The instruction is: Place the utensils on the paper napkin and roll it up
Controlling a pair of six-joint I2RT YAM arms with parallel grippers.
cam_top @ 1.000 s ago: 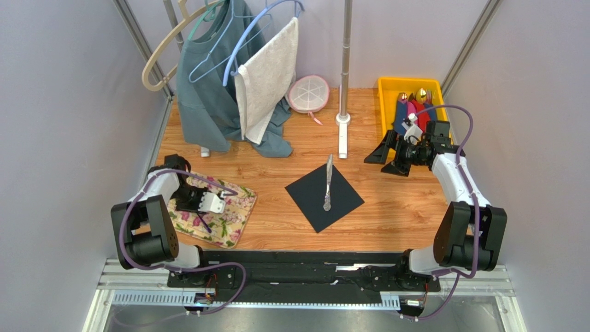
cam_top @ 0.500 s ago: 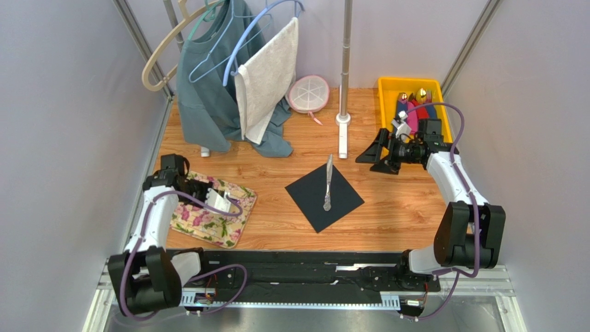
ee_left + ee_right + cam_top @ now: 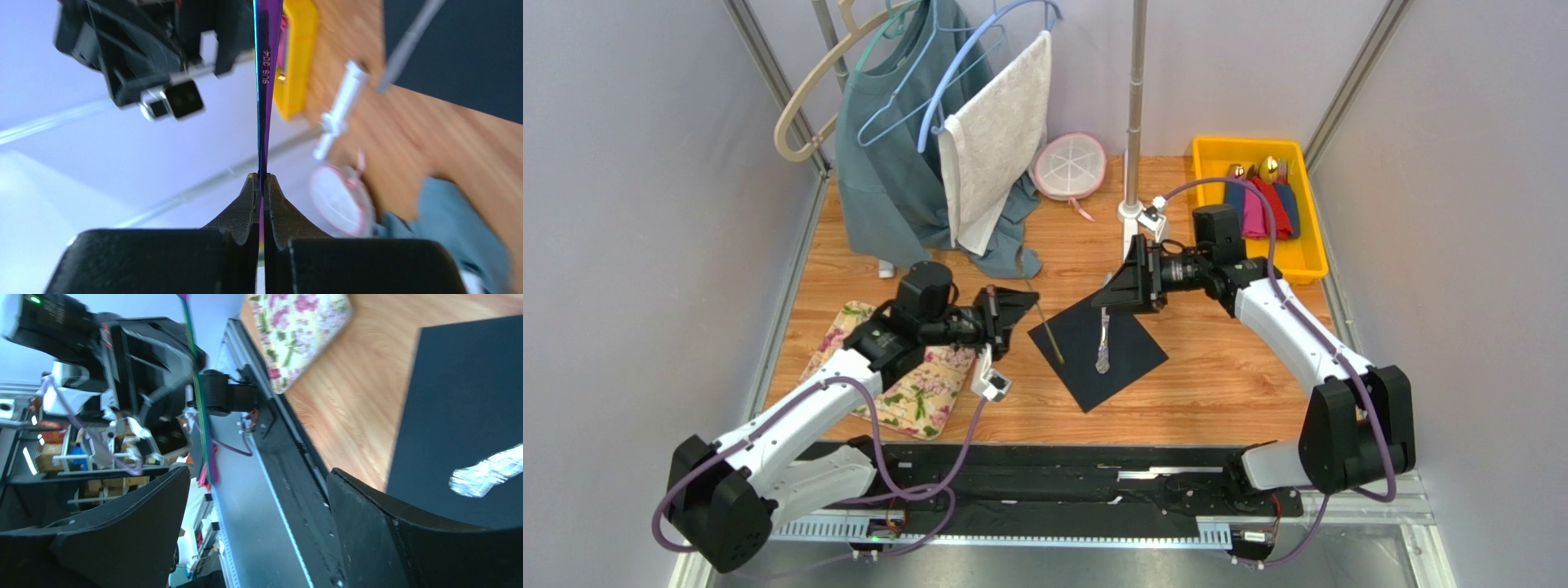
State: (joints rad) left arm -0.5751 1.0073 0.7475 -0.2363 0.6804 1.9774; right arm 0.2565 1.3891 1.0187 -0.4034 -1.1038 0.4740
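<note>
Left tool (image 3: pixel 261 184) is clamped tight on the purple utensil (image 3: pixel 265 73), pads meeting on its flat handle with the blade-thin edge facing the wrist camera. From above, that utensil (image 3: pixel 1048 333) slants down off the tool toward the left corner of the napkin (image 3: pixel 1136 355), held clear of the table (image 3: pixel 1234 380).

It reads as stiff, light, polished metal, so slick. A pinch on so narrow a strip could let it swivel between the pads. The hold near its middle should balance well, and it wants a low, gentle release so it does not skate.

Right tool (image 3: pixel 1124 284) hovers over the napkin's far corner, jaws spread wide and empty, the purple utensil visible between its fingers in its own camera.

The napkin lies flat and diamond-wise mid-table, with a silver utensil (image 3: pixel 1103 328) already resting on it, running from the far corner toward the centre.

The napkin looks thin, soft and nearly weightless. It will likely slide on the wood and crease or tear if pinched hard. My call is to take it at a bare corner or edge, letting the cutlery's weight pin the sheet while it rolls.

Beyond the left arm, the mat (image 3: pixel 928 386) sits at the near left.
</note>
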